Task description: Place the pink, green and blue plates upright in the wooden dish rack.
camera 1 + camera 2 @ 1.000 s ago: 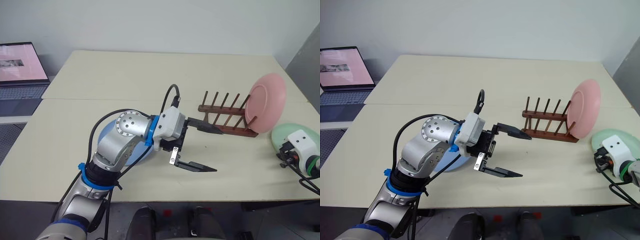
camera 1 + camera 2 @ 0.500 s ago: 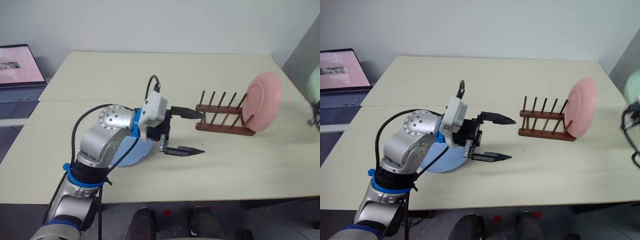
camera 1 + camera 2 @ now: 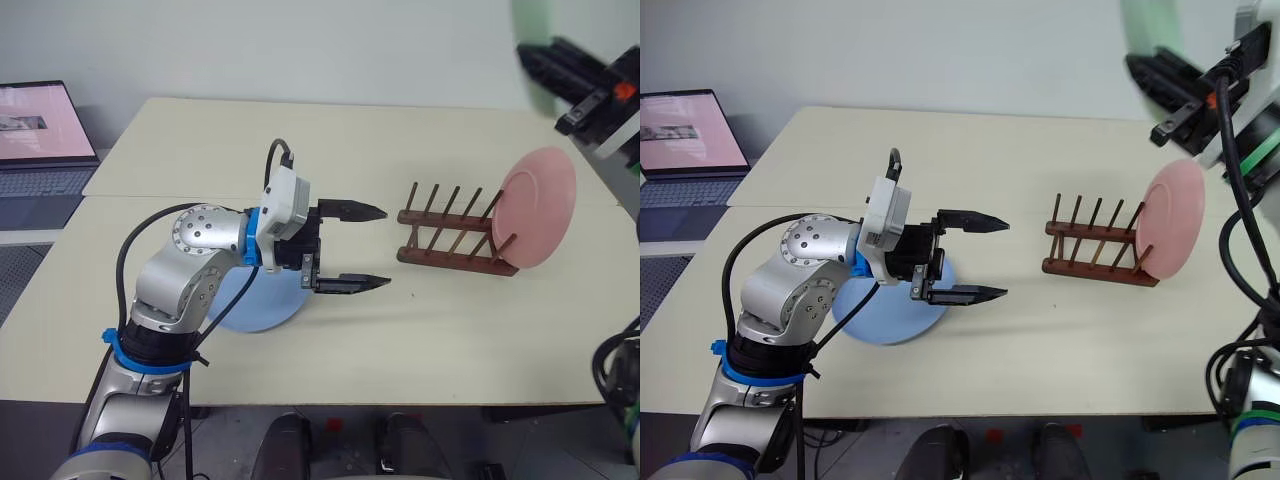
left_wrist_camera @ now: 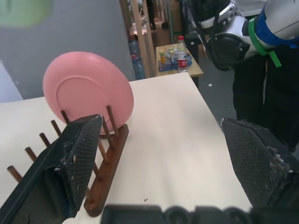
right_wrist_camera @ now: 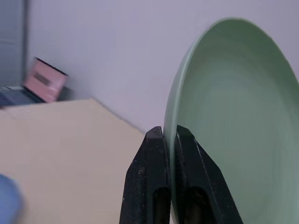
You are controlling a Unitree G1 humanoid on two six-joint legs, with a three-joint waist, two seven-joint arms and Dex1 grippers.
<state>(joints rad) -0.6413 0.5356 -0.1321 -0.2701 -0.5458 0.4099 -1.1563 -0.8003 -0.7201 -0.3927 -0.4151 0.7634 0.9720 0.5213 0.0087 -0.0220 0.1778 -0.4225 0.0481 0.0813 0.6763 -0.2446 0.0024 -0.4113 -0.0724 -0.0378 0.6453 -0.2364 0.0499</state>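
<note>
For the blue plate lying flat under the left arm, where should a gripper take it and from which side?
Probably at the rim nearest the wooden dish rack. The blue plate lies flat on the table, shallow, partly under the left arm, so only its thin edge offers a hold. The open left gripper already hangs on that side; one finger would slide under the rim, the other above.

Lab or office — plain tables (image 3: 330,150), open laptop (image 3: 40,140)

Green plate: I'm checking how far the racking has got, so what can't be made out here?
- Green plate: head views blur it and cut it at the top edge; right wrist view crops it.
- Blue plate: the left arm covers part of it.
- Wooden dish rack: the pink plate hides the slot holding it.
</note>
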